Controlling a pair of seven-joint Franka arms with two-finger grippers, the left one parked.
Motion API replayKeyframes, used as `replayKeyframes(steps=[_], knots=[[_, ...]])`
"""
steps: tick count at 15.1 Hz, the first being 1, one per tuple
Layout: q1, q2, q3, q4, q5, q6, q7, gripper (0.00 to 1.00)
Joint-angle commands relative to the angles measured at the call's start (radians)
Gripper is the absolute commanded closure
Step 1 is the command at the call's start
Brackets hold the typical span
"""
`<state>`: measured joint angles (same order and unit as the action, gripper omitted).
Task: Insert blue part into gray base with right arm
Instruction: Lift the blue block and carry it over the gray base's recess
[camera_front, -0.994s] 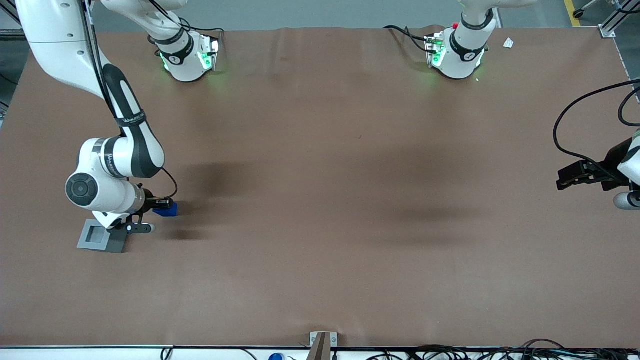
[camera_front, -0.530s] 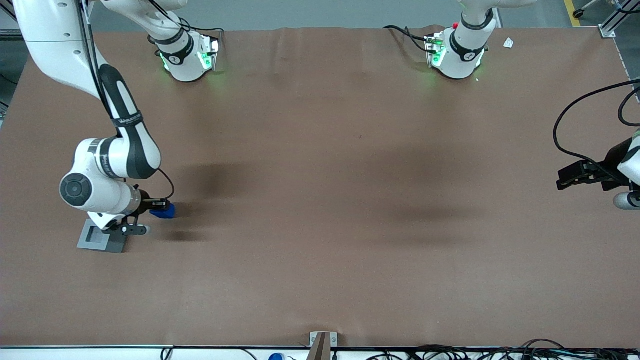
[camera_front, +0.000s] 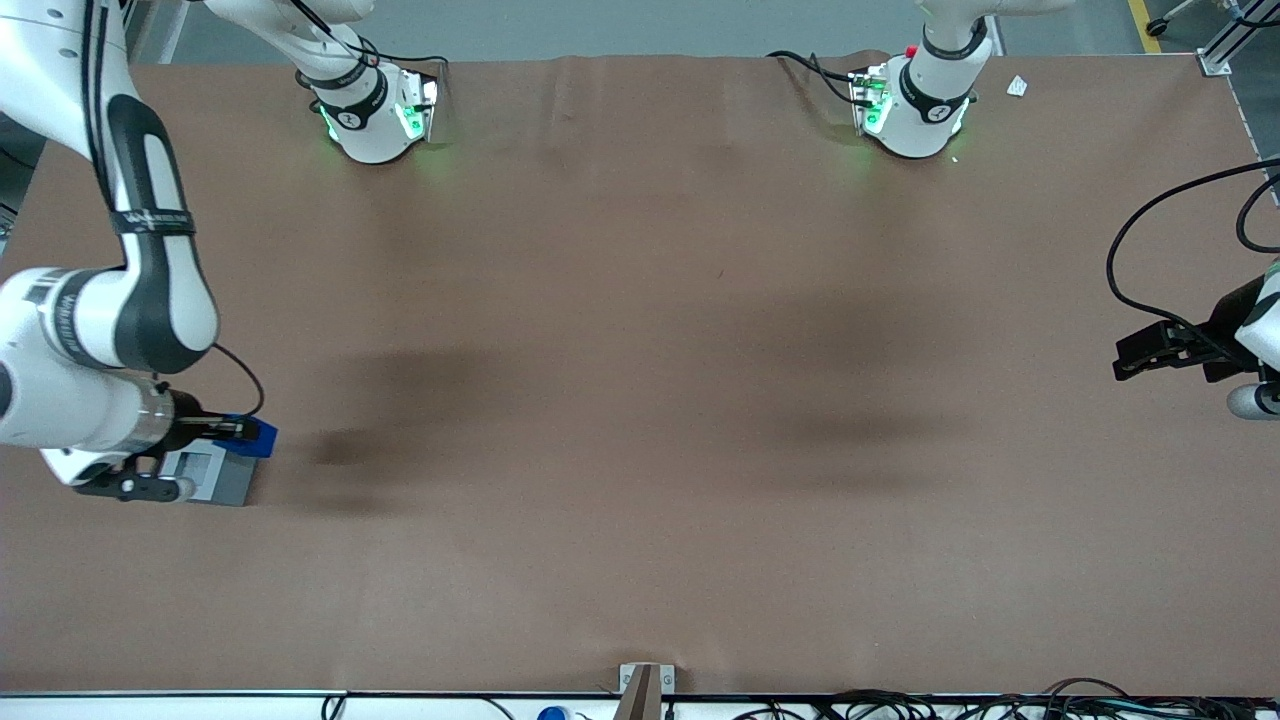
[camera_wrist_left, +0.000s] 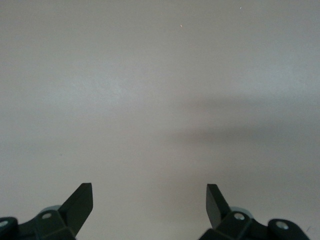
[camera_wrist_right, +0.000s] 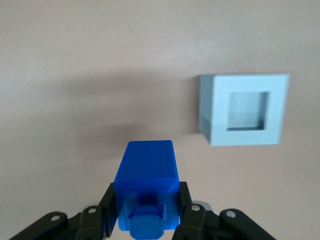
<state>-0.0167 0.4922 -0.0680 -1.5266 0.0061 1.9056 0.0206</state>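
Observation:
The right arm's gripper (camera_front: 248, 433) is shut on the blue part (camera_front: 256, 437) and holds it above the table at the working arm's end. In the right wrist view the blue part (camera_wrist_right: 146, 187) sits clamped between the two black fingers (camera_wrist_right: 106, 210). The gray base (camera_front: 212, 475) lies on the table just beside and below the held part, partly hidden by the wrist in the front view. In the right wrist view the gray base (camera_wrist_right: 246, 108) shows whole, its square recess facing up and empty, off to one side of the blue part.
The brown table mat (camera_front: 640, 400) spreads toward the parked arm's end. Both arm bases (camera_front: 375, 110) with green lights stand at the table edge farthest from the front camera. A small metal bracket (camera_front: 645, 685) sits at the nearest edge.
The right arm has swung toward its own end of the table, carrying the blue part with it. The part now hangs beside the gray base, much higher above it than before.

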Motion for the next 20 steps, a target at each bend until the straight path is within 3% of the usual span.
replayKeyframes(steps=[1, 8, 20], knots=[[-0.008, 0.005, 0.010, 0.031, -0.085, -0.010, -0.004, 0.97], [-0.127, 0.066, 0.013, 0.086, -0.081, 0.003, -0.105, 0.97], [-0.155, 0.143, 0.016, 0.152, -0.077, 0.049, -0.107, 0.99]])
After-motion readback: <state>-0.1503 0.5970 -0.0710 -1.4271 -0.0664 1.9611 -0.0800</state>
